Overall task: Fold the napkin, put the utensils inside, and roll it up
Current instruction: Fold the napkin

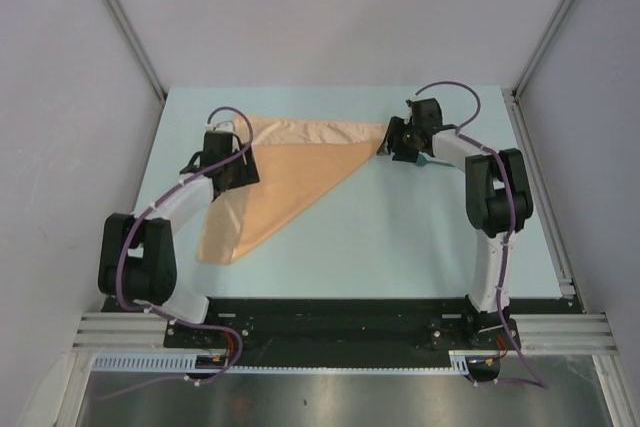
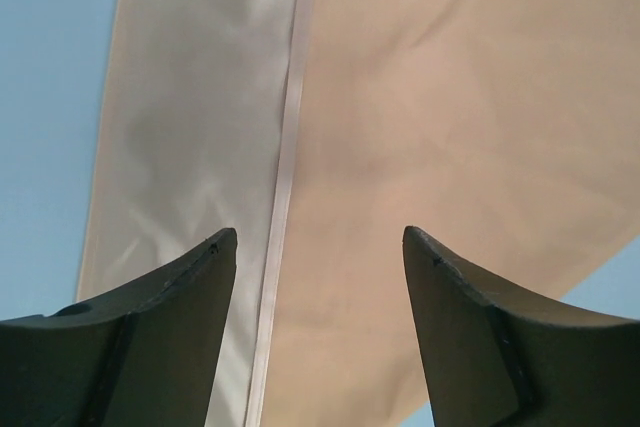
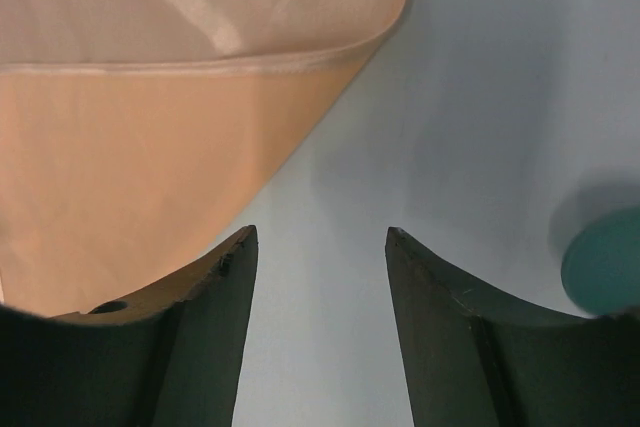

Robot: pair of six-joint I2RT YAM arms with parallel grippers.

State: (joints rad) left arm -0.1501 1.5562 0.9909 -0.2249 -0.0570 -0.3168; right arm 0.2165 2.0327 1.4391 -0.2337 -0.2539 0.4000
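The napkin (image 1: 290, 172) is plain peach-orange with a faint sheen and no print. Under the left gripper (image 2: 318, 235) it shows two tones: a paler, creamy-pink panel left of the claw's gap and a warmer orange one to the right, split by a whitish hem strip (image 2: 283, 187). Ahead of the right gripper (image 3: 321, 232), the same pale band lies beyond deeper orange. The fingers (image 3: 200, 347) of both claws are a dark, near-black green. The table (image 1: 400, 237) is pale blue. Right of the right claw, the utensil (image 3: 603, 259) shows a teal rounded head. The arms (image 1: 490, 197) are black and white, with purple cables (image 1: 449, 84).
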